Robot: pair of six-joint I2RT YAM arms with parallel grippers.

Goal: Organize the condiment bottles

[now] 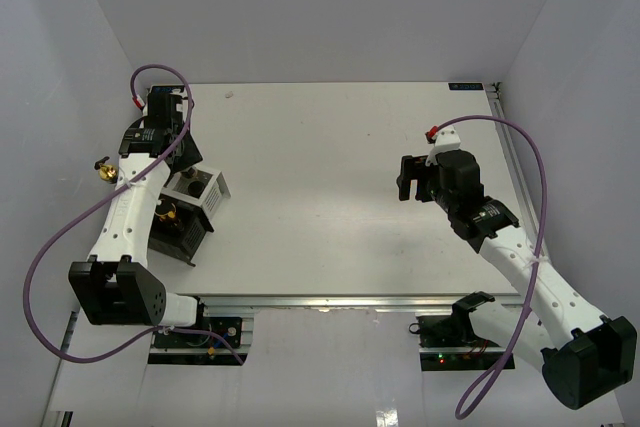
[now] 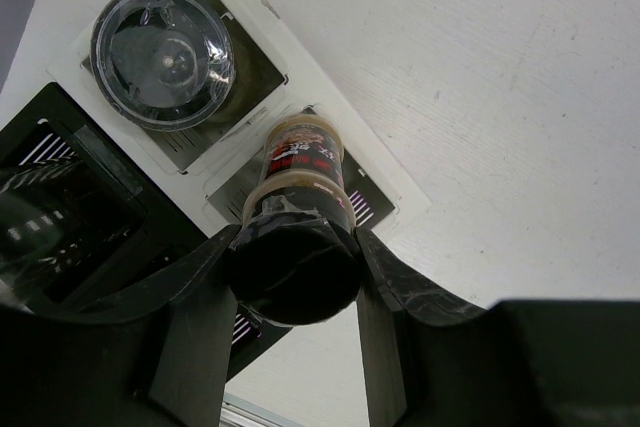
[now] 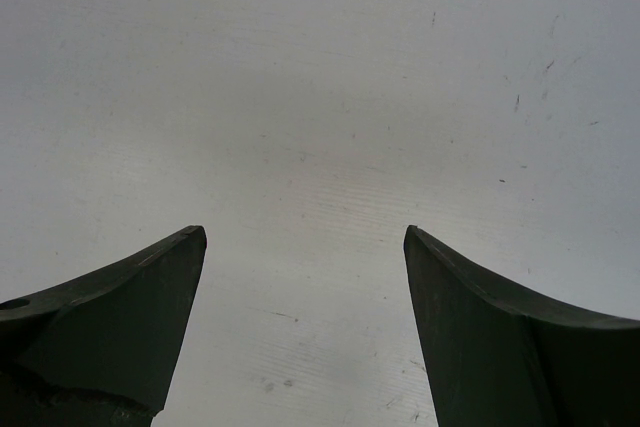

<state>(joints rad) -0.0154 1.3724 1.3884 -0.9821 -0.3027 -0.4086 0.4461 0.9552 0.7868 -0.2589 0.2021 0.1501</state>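
Progress seemingly midway: jar in rack, slim bottle clamped in left gripper at next slot, gold-capped bottle outside; right gripper agape.

Counted four condiment bottles: one slim dark black-labelled bottle between the fingers of the left gripper, one squat clear jar beyond those fingertips, one gold-capped bottle just left of that gripper's arm, one dark gold-trimmed bottle in the black rack. Counted two compartmented racks, one table, two arms, two purple cables, and two grippers, including the right gripper.
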